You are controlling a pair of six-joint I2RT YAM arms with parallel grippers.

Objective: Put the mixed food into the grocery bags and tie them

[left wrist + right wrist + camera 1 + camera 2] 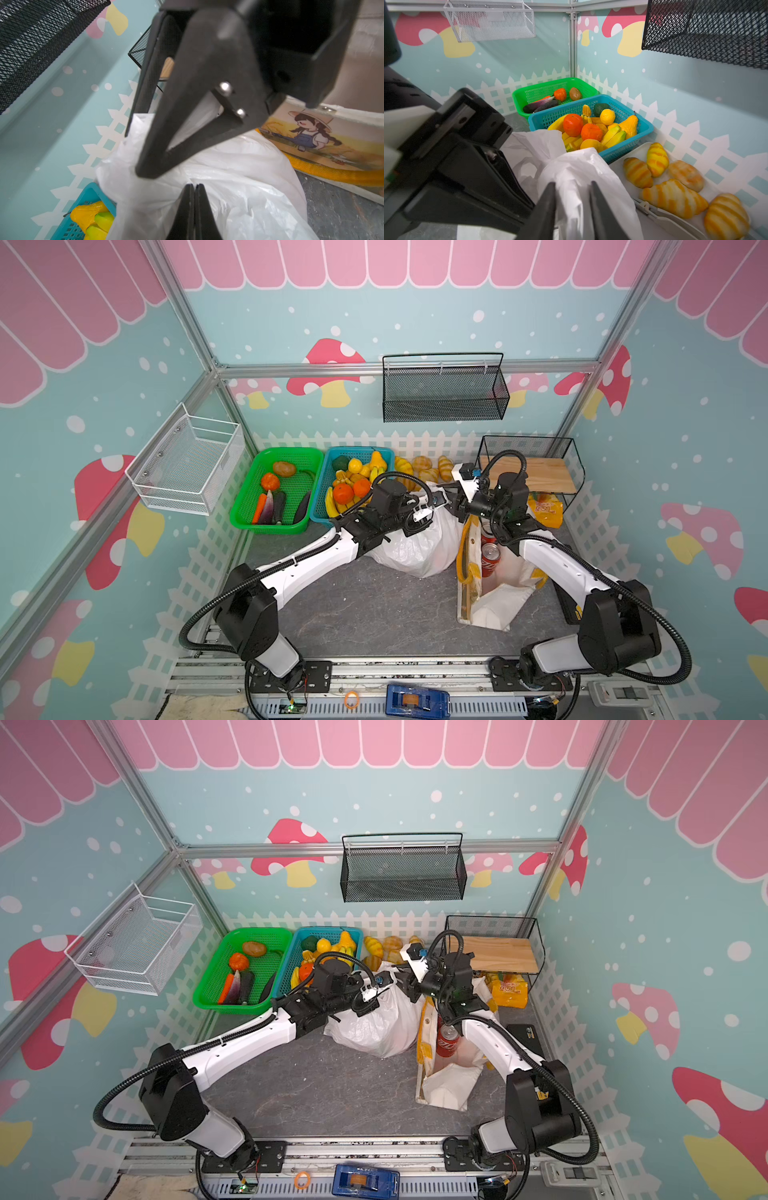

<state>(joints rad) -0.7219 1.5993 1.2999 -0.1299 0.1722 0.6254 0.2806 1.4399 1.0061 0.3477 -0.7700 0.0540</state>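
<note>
The left pincer [194,186] was fully closed, its two tips pressed together against the crinkled top of the white plastic bag [415,549]; whether any film was caught between them could not be told. The right pincer [573,184] reached in from the opposite side and met it just above the bag. Its jaws stood only narrowly apart, and a bunched fold of the bag's plastic filled the gap between them.

In both top views the bag sat slumped on the grey surface [374,614], near the back and roughly at the middle, just in front of the blue basket [645,126] of fruit. Touching its right side lay the white tote [494,608] with yellow handles, its mouth open. A red soda can [490,562] stood upright inside it, and a second red can [486,538] lay just behind, partly hidden by the right arm. Golden croissants [675,197] lay on a tray beyond the bag.
</note>
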